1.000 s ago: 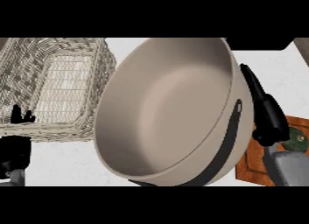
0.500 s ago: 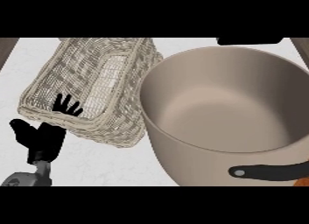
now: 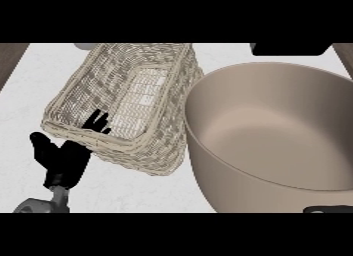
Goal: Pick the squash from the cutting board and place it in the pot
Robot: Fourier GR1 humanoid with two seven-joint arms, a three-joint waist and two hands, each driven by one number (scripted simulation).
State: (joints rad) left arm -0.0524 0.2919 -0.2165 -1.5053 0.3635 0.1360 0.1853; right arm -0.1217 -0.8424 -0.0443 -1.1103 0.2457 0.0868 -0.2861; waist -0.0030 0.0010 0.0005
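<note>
A large beige pot (image 3: 282,135) fills the right half of the head view, its inside bare. One black handle (image 3: 334,209) shows at its lower rim and a separate black object (image 3: 291,48) at the top edge. My left hand (image 3: 64,157) stands at the lower left, fingers up and relaxed, its fingertips (image 3: 99,121) inside the wicker basket. Neither the squash, the cutting board nor my right hand shows anywhere.
A woven wicker basket (image 3: 127,100) lies tilted on the white counter (image 3: 16,90), pressed against the pot's left side. Dark wood edges show at the far left (image 3: 2,65) and far right.
The view has kept swinging: pot and basket slid further right and down, the cutting board and my right forearm left the picture. My left hand holds the same open pose.
</note>
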